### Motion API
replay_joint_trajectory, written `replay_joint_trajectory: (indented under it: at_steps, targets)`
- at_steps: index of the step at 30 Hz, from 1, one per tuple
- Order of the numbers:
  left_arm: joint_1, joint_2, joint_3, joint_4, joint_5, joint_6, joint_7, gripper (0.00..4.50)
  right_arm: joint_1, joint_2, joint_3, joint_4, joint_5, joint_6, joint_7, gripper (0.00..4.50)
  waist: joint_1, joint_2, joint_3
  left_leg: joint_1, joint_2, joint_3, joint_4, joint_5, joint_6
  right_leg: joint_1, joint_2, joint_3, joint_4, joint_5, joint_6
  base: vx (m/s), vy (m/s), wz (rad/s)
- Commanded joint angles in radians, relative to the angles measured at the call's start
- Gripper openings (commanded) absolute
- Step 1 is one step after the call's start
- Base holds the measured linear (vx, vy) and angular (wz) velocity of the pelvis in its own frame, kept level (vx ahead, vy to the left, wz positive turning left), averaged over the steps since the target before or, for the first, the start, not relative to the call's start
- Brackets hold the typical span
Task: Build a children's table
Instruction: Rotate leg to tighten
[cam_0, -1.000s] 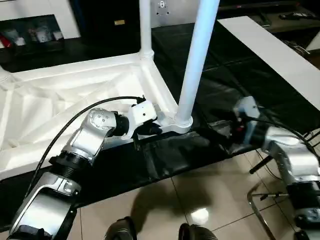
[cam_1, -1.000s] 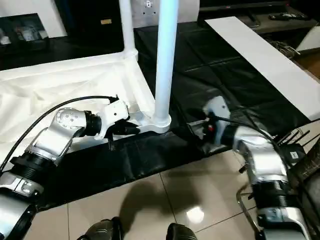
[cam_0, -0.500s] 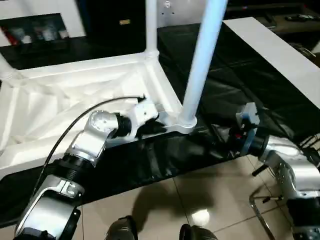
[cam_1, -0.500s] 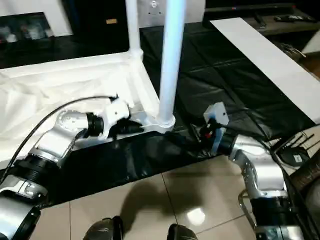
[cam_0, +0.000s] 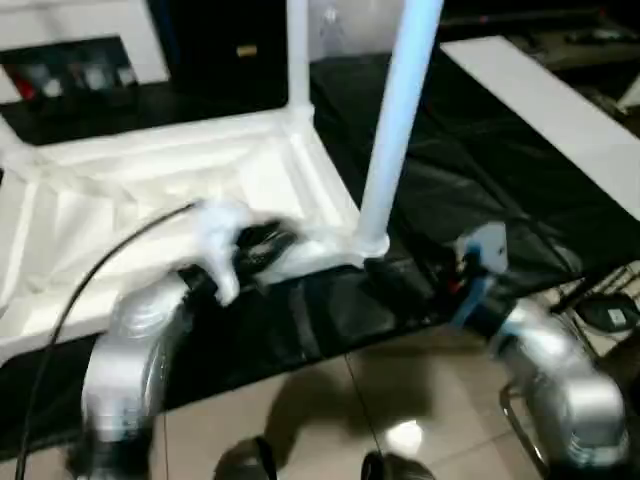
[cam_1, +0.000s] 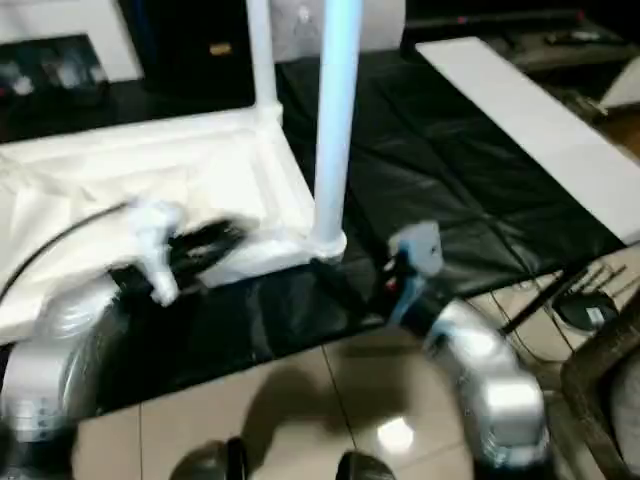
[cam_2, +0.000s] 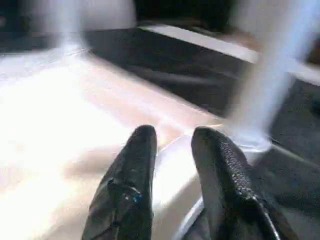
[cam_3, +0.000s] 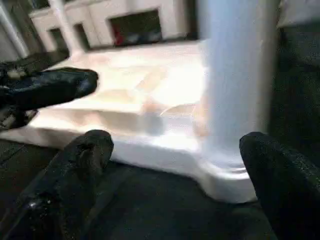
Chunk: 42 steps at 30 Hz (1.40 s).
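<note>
Four legs (cam_0: 400, 120) stand in the upturned top (cam_0: 150, 190); the left gripper (cam_2: 172, 142) is slightly parted and the right gripper (cam_3: 175, 145) gapes, both empty.

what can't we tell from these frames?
- Both upright legs on the right, near and far: tops cut off by the head views' upper edge, so how long they are can't be told.
- Table top: its left part runs past the head views' edge, so the near left leg's socket can't be checked.
- Left gripper: motion blur in the head views; contact with the table rim unclear.
- Right gripper: open around the near leg's base, contact unclear.
</note>
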Motion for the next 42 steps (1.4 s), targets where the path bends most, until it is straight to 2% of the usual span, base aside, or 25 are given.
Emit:
replay_joint_trajectory:
  at_steps: [1, 2, 3, 4, 5, 6, 7, 8, 9, 10, 11, 12, 13, 14, 15, 16, 17, 18, 19, 21, 23, 24, 30, 33, 42]
  targets:
    - [0.019, -0.03, -0.007, -0.049, 0.034, -0.008, 0.09, 1.4, -0.027, 0.011, 0.026, 0.013, -0.019, -0.002, -0.029, 4.5, -0.012, 0.031, -0.067, 0.023, 0.088, -0.115, -0.12, -0.549, 0.051, 0.047, -0.027, 0.006, -0.023, -0.195, -0.217, 0.012, -0.062, 0.54]
    - [0.016, -0.043, -0.013, -0.05, 0.059, 0.011, 0.123, 1.4, -0.037, 0.019, 0.038, 0.03, -0.027, -0.008, -0.031, 4.5, -0.011, 0.035, -0.058, 0.013, 0.073, -0.13, -0.13, -0.62, 0.048, 0.052, -0.029, 0.002, -0.014, -0.215, -0.221, -0.032, -0.091, 0.5]
    - [0.016, -0.05, -0.018, -0.057, 0.075, 0.032, 0.152, 1.4, -0.041, 0.025, 0.048, 0.038, -0.033, -0.01, -0.035, 4.5, 0.002, 0.016, -0.052, -0.011, 0.013, -0.099, -0.102, -0.614, 0.014, 0.058, -0.07, 0.021, -0.051, -0.299, -0.218, -0.032, -0.091, 0.5]
    - [0.016, -0.051, -0.021, -0.061, 0.088, 0.047, 0.171, 1.4, -0.042, 0.03, 0.055, 0.04, -0.037, -0.012, -0.038, 4.5, 0.012, 0.002, -0.052, -0.014, -0.014, -0.084, -0.078, -0.552, 0.004, 0.064, -0.104, 0.021, -0.081, -0.417, -0.206, -0.034, -0.097, 0.53]
    - [0.018, -0.051, -0.024, -0.067, 0.097, 0.045, 0.191, 1.4, -0.044, 0.033, 0.065, 0.042, -0.044, -0.012, -0.044, 4.5, 0.037, -0.023, -0.047, -0.003, -0.022, -0.054, 0.048, -0.294, 0.059, 0.077, -0.233, 0.043, -0.177, -0.68, -0.146, -0.042, -0.084, 0.47]
    - [0.022, -0.05, -0.023, -0.075, 0.096, 0.048, 0.2, 1.4, -0.044, 0.031, 0.076, 0.041, -0.05, -0.014, -0.042, 4.5, 0.031, -0.028, -0.044, -0.031, -0.013, -0.063, 0.149, -0.09, 0.077, 0.089, -0.307, 0.052, -0.197, -0.701, -0.074, -0.042, -0.084, 0.47]
    - [0.028, -0.046, -0.02, -0.087, 0.111, 0.062, 0.216, 1.4, -0.044, 0.032, 0.082, 0.043, -0.056, -0.014, -0.047, 4.5, 0.038, -0.014, -0.04, -0.043, -0.011, -0.073, 0.167, -0.066, 0.069, 0.088, -0.319, 0.048, -0.19, -0.687, -0.036, -0.029, -0.027, 0.41]
    - [0.033, -0.042, -0.018, -0.095, 0.123, 0.065, 0.226, 1.4, -0.044, 0.033, 0.084, 0.044, -0.06, -0.015, -0.05, 4.5, 0.037, -0.02, -0.038, -0.062, 0.013, -0.084, 0.184, -0.139, 0.051, 0.107, -0.349, 0.049, -0.174, -0.617, -0.024, -0.008, 0.051, 0.38]
    - [0.041, -0.041, -0.015, -0.108, 0.125, 0.071, 0.232, 1.4, -0.045, 0.032, 0.085, 0.049, -0.066, -0.027, -0.055, 4.5, 0.045, -0.014, -0.049, -0.053, 0.027, -0.082, 0.158, -0.172, 0.05, 0.136, -0.325, 0.013, -0.157, -0.493, -0.092, -0.008, 0.051, 0.38]
    - [0.044, -0.041, -0.015, -0.112, 0.125, 0.072, 0.234, 1.4, -0.045, 0.032, 0.085, 0.051, -0.067, -0.032, -0.057, 4.5, 0.046, -0.008, -0.055, -0.044, 0.03, -0.079, 0.116, -0.151, 0.072, 0.148, -0.278, -0.018, -0.144, -0.416, -0.149, -0.006, 0.089, 0.46]
    - [0.05, -0.041, -0.011, -0.122, 0.127, 0.074, 0.247, 1.4, -0.047, 0.034, 0.081, 0.058, -0.067, -0.037, -0.068, 4.5, 0.034, 0.023, -0.071, -0.011, 0.017, -0.076, 0.026, -0.02, 0.176, 0.153, -0.146, -0.077, -0.093, -0.25, -0.228, 0.011, 0.135, 0.69]
    - [0.051, -0.041, -0.002, -0.128, 0.126, 0.08, 0.257, 1.4, -0.051, 0.038, 0.072, 0.065, -0.061, -0.045, -0.073, 4.5, 0.007, 0.083, -0.108, 0.16, 0.075, -0.109, 0.02, 0.217, 0.226, 0.001, 0.012, -0.036, 0.029, -0.11, -0.167, 0.011, 0.135, 0.69]
    - [0.051, -0.038, 0.007, -0.133, 0.126, 0.085, 0.265, 1.4, -0.055, 0.038, 0.066, 0.071, -0.058, -0.05, -0.076, 4.5, -0.013, 0.08, -0.1, 0.125, 0.097, -0.113, 0.006, 0.326, 0.215, 0.0, 0.02, -0.013, 0.056, -0.068, -0.135, 0.005, 0.152, 0.38]
    - [0.054, -0.036, 0.013, -0.138, 0.129, 0.087, 0.273, 1.4, -0.06, 0.035, 0.066, 0.074, -0.063, -0.051, -0.078, 4.5, 0.011, 0.077, -0.086, 0.075, 0.107, -0.092, -0.024, 0.269, 0.131, 0.002, 0.019, 0.01, 0.069, -0.044, -0.096, -0.027, 0.124, 0.06]
    - [0.057, -0.035, 0.017, -0.14, 0.132, 0.086, 0.28, 1.4, -0.063, 0.034, 0.067, 0.076, -0.066, -0.05, -0.08, 4.5, 0.01, 0.059, -0.089, 0.077, 0.1, -0.093, -0.028, 0.111, 0.092, 0.005, -0.002, 0.034, 0.052, -0.045, -0.087, -0.027, 0.124, 0.06]
    - [0.058, -0.034, 0.018, -0.141, 0.129, 0.09, 0.28, 1.6, -0.065, 0.034, 0.067, 0.077, -0.066, -0.05, -0.081, 4.5, 0.011, 0.05, -0.089, 0.081, 0.079, -0.084, -0.018, 0.036, 0.073, 0.007, -0.015, 0.045, 0.03, -0.028, -0.104, -0.048, 0.1, 0.13]
    - [0.063, -0.031, 0.022, -0.143, 0.118, 0.106, 0.28, 1.6, -0.073, 0.035, 0.064, 0.081, -0.064, -0.049, -0.086, 4.5, 0.017, 0.04, -0.082, 0.059, 0.042, -0.058, -0.016, -0.129, 0.029, 0.029, -0.047, 0.065, -0.008, -0.038, -0.151, -0.074, 0.063, 0.0]
    - [0.064, -0.03, 0.022, -0.143, 0.117, 0.107, 0.279, 1.6, -0.074, 0.035, 0.064, 0.082, -0.065, -0.05, -0.087, 4.5, 0.023, 0.038, -0.08, 0.044, 0.035, -0.049, -0.029, -0.272, -0.006, 0.048, -0.067, 0.076, -0.02, -0.122, -0.173, -0.074, 0.063, 0.0]
    - [0.067, -0.025, 0.019, -0.143, 0.111, 0.117, 0.271, 1.6, -0.081, 0.036, 0.063, 0.088, -0.07, -0.052, -0.093, 4.5, 0.022, 0.033, -0.078, 0.041, 0.034, -0.047, -0.034, -0.329, -0.019, 0.05, -0.072, 0.079, -0.027, -0.175, -0.17, -0.093, 0.021, -0.1]
    - [0.079, -0.005, 0.003, -0.152, 0.093, 0.129, 0.242, 1.88, -0.102, 0.042, 0.051, 0.114, -0.081, -0.058, -0.119, 4.5, 0.016, 0.03, -0.063, 0.048, 0.036, -0.046, -0.045, -0.528, -0.072, 0.031, -0.078, 0.088, -0.051, -0.409, -0.131, -0.091, -0.005, -0.07]
    - [0.091, 0.018, -0.011, -0.162, 0.084, 0.139, 0.22, 1.98, -0.125, 0.043, 0.043, 0.144, -0.091, -0.073, -0.141, 4.5, 0.006, 0.022, -0.057, 0.052, 0.03, -0.045, -0.051, -0.59, -0.085, 0.027, -0.081, 0.088, -0.069, -0.552, -0.087, -0.08, -0.02, -0.1]
    - [0.093, 0.022, -0.01, -0.162, 0.085, 0.138, 0.218, 2.06, -0.13, 0.037, 0.047, 0.149, -0.094, -0.081, -0.138, 4.5, 0.002, 0.019, -0.059, 0.055, 0.028, -0.043, -0.052, -0.576, -0.079, 0.029, -0.082, 0.089, -0.08, -0.59, -0.064, -0.078, -0.022, -0.12]
    - [0.101, 0.043, -0.016, -0.166, 0.072, 0.148, 0.198, 2.63, -0.133, 0.029, 0.065, 0.159, -0.109, -0.091, -0.139, 4.5, -0.003, 0.015, -0.064, 0.055, 0.031, -0.024, -0.06, -0.442, -0.025, 0.028, -0.072, 0.091, -0.092, -0.504, -0.088, -0.03, -0.015, -0.02]
    - [0.106, 0.05, -0.016, -0.17, 0.063, 0.145, 0.203, 2.79, -0.132, 0.027, 0.066, 0.164, -0.114, -0.095, -0.145, 4.5, -0.004, 0.015, -0.061, 0.061, 0.031, -0.021, -0.059, -0.457, -0.026, 0.022, -0.072, 0.088, -0.099, -0.561, -0.089, 0.0, 0.0, 0.0]
    - [0.132, 0.021, -0.036, -0.188, 0.106, 0.104, 0.273, 3.15, -0.046, 0.033, 0.074, 0.091, -0.097, -0.084, -0.158, 4.5, -0.009, 0.012, -0.055, 0.063, 0.036, -0.022, -0.069, -0.515, -0.04, 0.02, -0.068, 0.082, -0.105, -0.565, -0.068, 0.0, 0.0, 0.0]
